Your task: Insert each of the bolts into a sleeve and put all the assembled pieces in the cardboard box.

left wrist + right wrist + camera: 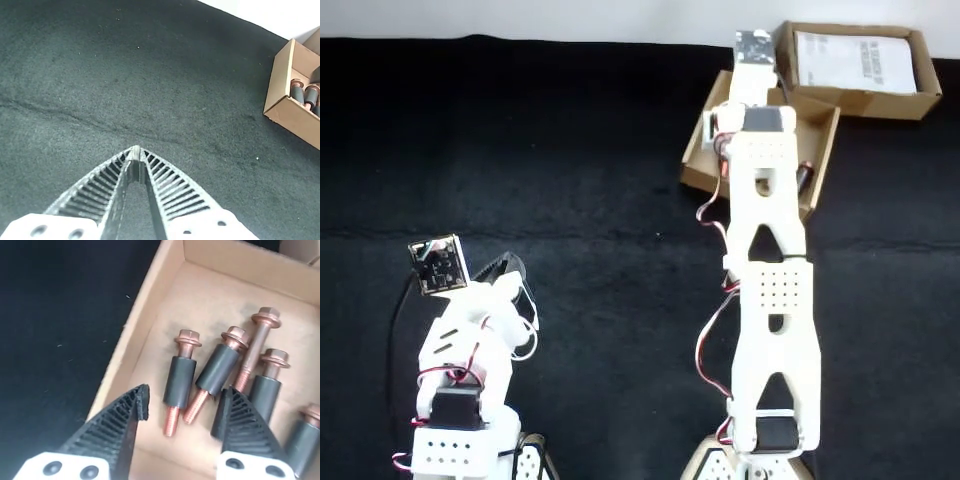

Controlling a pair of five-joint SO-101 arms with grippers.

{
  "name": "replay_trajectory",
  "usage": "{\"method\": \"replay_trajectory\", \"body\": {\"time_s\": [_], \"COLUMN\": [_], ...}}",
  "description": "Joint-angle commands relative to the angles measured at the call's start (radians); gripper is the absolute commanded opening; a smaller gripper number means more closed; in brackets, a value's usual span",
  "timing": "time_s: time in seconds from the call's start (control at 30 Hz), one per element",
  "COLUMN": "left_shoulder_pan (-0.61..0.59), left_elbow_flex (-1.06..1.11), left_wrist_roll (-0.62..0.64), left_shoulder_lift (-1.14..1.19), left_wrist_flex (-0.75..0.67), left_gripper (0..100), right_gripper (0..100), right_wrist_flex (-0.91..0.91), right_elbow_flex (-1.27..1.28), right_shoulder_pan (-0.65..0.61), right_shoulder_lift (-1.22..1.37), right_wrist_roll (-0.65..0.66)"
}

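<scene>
My right gripper [187, 397] hangs open just above the cardboard box [150, 320], with nothing between its fingers. Several copper bolts in black sleeves lie on the box floor, among them one [181, 375] directly between the fingers and a second [217, 369] beside it. A longer bolt [255, 345] shows a bare shank, and its lower end is hidden behind a finger. In the high view the right arm [765, 200] stretches out over that box [820, 150]. My left gripper [135, 149] is shut and empty above bare black cloth, folded back near its base [505, 270].
A second cardboard box [855, 65] holding a white sheet sits at the far right corner, next to the first. Black cloth [570, 150] covers the table. The left wrist view catches the box corner [295, 107] with sleeved bolts inside.
</scene>
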Motion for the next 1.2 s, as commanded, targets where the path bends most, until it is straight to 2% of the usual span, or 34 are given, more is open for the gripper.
{"method": "replay_trajectory", "body": {"time_s": [0.0, 0.2, 0.43, 0.53, 0.7, 0.93, 1.17], "left_shoulder_pan": [-0.004, -0.002, -0.002, -0.002, 0.007, 0.044, 0.044], "left_elbow_flex": [0.018, 0.018, 0.019, 0.022, 0.025, 0.025, 0.025], "left_wrist_roll": [-0.008, -0.008, -0.011, -0.095, -0.195, -0.284, -0.29], "left_shoulder_lift": [0.001, 0.002, 0.054, 0.097, 0.114, 0.119, 0.12], "left_wrist_flex": [0.003, 0.003, -0.018, -0.06, -0.064, -0.06, -0.058], "left_gripper": [3, 3, 3, 3, 3, 3, 3], "right_gripper": [21.7, 21.7, 21.7, 21.7, 21.7, 21.7, 21.7], "right_wrist_flex": [0.143, 0.404, 0.41, 0.41, 0.41, 0.407, 0.406], "right_elbow_flex": [-0.16, -0.415, -0.32, -0.234, 0.03, 0.565, 1.059], "right_shoulder_pan": [-0.027, -0.039, 0.01, 0.005, -0.016, -0.035, -0.062], "right_shoulder_lift": [-0.025, -0.039, -0.213, -0.317, -0.544, -0.894, -1.211], "right_wrist_roll": [-0.003, -0.003, -0.003, -0.003, -0.003, -0.003, 0.0]}}
